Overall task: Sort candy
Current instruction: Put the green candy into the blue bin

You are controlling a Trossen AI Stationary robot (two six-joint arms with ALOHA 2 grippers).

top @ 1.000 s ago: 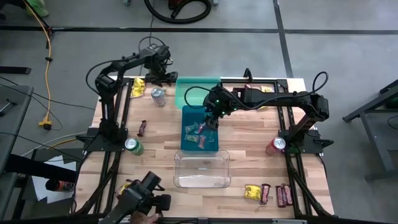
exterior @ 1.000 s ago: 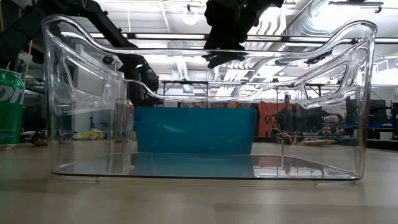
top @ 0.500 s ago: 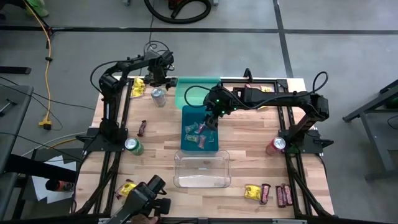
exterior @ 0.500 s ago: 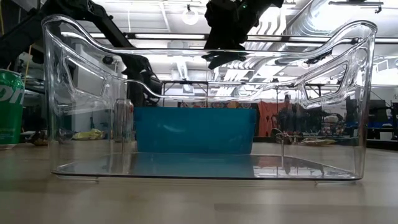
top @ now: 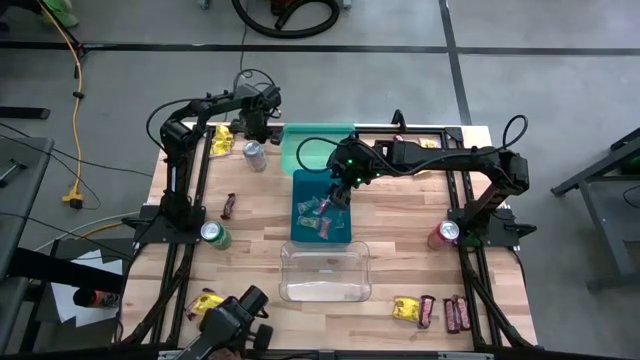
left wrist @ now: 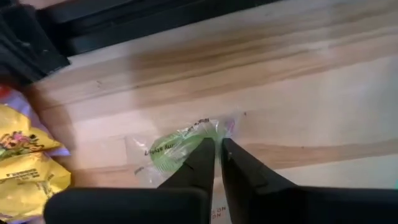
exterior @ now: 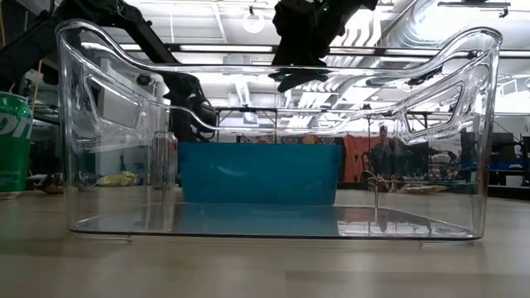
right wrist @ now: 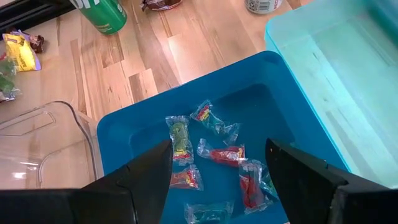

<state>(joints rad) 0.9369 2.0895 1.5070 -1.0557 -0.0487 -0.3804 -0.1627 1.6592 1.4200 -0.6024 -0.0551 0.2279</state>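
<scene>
L tool point(left wrist: 217, 146) has shut on green, clear-wrapped, maybe crinkled candy point(left wrist: 177, 148).

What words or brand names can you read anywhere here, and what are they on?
Nothing reads clearly.
Green can: white letters cut off at the picture's edge, unreadable.
Green candy wrapper pinched by the left gripper: small dark print, too blurred.
Yellow packets: colourful print, too blurred.
Wrapped candies in the blue bin: print too small.

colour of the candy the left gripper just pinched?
Green, in a clear wrapper. The left gripper is shut on it; the left wrist view shows it best.
</scene>
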